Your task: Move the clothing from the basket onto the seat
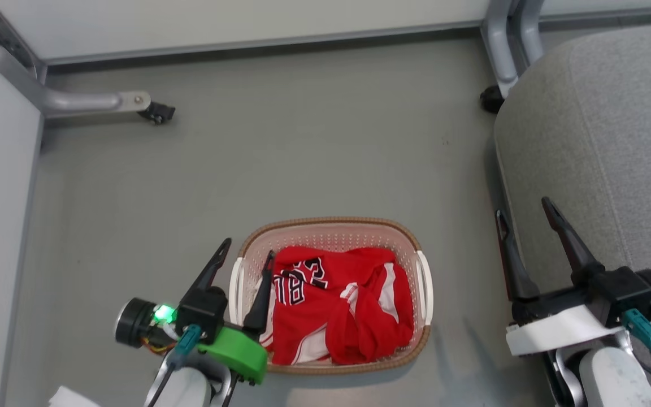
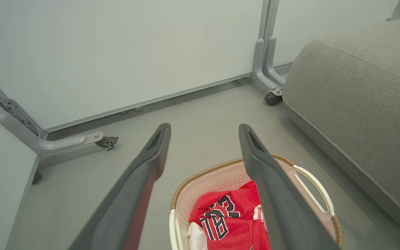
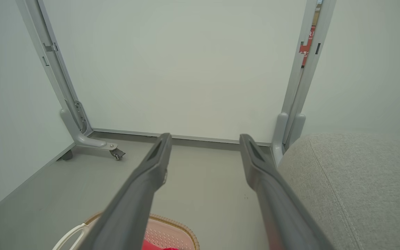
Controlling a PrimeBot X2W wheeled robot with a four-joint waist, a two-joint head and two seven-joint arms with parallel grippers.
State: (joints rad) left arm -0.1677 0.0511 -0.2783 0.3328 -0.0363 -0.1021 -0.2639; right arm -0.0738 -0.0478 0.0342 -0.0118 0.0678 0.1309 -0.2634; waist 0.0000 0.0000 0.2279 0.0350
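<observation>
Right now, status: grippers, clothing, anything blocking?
Left gripper open, above basket left rim. Right gripper open, at seat edge. Clothing heaped in basket, none held. No obstacle seen between basket and seat.

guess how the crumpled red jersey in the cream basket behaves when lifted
The crumpled red jersey with white trim is folded and bunched, so probably floppy and will drape. It lies tangled with a second red garment, so that may drag along.

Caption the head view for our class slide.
Left gripper and right gripper, jaws open; clothing in basket, seat at right.
</observation>
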